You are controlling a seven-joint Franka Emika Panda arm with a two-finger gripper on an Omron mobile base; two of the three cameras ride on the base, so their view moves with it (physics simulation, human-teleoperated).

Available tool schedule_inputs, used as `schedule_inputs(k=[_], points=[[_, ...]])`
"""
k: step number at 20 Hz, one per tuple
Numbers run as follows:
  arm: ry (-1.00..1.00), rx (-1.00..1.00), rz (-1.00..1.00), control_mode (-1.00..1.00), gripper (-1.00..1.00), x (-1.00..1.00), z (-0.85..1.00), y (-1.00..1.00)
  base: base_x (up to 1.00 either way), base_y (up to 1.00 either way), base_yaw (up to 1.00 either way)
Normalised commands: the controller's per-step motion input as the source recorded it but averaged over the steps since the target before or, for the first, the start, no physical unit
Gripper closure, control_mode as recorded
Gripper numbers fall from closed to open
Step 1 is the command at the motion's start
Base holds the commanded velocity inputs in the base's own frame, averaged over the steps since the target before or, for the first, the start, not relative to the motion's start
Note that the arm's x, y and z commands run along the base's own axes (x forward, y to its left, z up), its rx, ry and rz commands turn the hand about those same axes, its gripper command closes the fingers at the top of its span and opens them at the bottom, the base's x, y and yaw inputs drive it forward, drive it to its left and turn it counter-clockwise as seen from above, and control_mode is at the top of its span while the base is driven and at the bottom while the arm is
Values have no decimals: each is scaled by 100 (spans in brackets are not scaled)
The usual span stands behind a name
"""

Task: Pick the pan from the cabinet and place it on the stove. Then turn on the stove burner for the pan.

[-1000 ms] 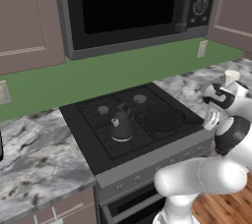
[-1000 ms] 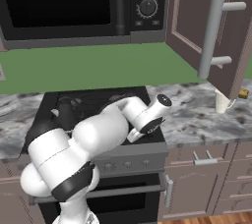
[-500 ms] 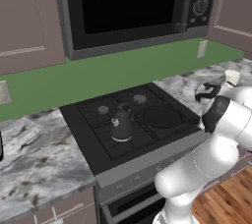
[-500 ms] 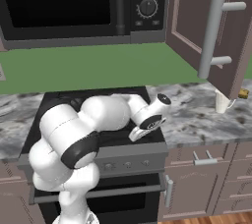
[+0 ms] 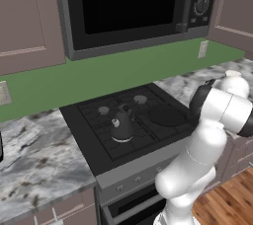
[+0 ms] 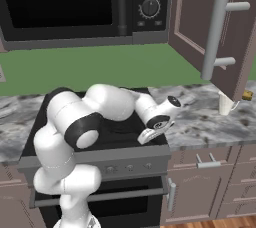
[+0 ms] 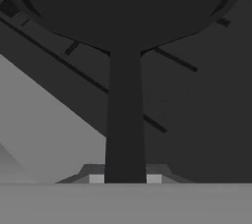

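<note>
1. Gripper [image 7: 125,179] clamped on the pan handle [image 7: 125,120]; both tips sit tight against it, one each side, with the pan bowl [image 7: 125,2] at 12 o'clock in the hand view.
2. Pan [image 5: 167,116] sits over the stove's [image 5: 94,145] front right burner, at about 3 o'clock from the small kettle [image 5: 121,128]. From the hand view it looks level with the grates [image 7: 162,56]; whether it bears on them fully I cannot tell.
3. Change over the last second: arm has folded up. In the left base view the elbow, earlier low at 4 o'clock, now stands taller at 3 o'clock. In the right base view the wrist has stayed about where it was, near 3 o'clock of the cooktop.
4. Pan and kettle hold the same spots as in the earlier frames.
5. Cabinet [image 6: 210,27] door hangs open as before, at 2 o'clock.
6. Judgement: placing looks near done. Release not yet made; knob strip [image 6: 127,168] untouched, burner step remains.
</note>
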Motion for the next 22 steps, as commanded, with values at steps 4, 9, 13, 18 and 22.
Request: schedule_inputs(k=[4, 9, 13, 18, 22], points=[[0, 0, 0, -100, 100, -2, -4, -10, 0, 0, 0], [-1, 0, 2, -100, -100, -15, -1, 2, 0, 0, 0], [0, 0, 3, -100, -100, -15, 0, 17, 0, 0, 0], [-1, 0, 0, -100, -100, -5, 0, 34, 0, 0, 0], [-4, 0, 0, -100, -100, 0, 6, 7, 0, 0, 0]])
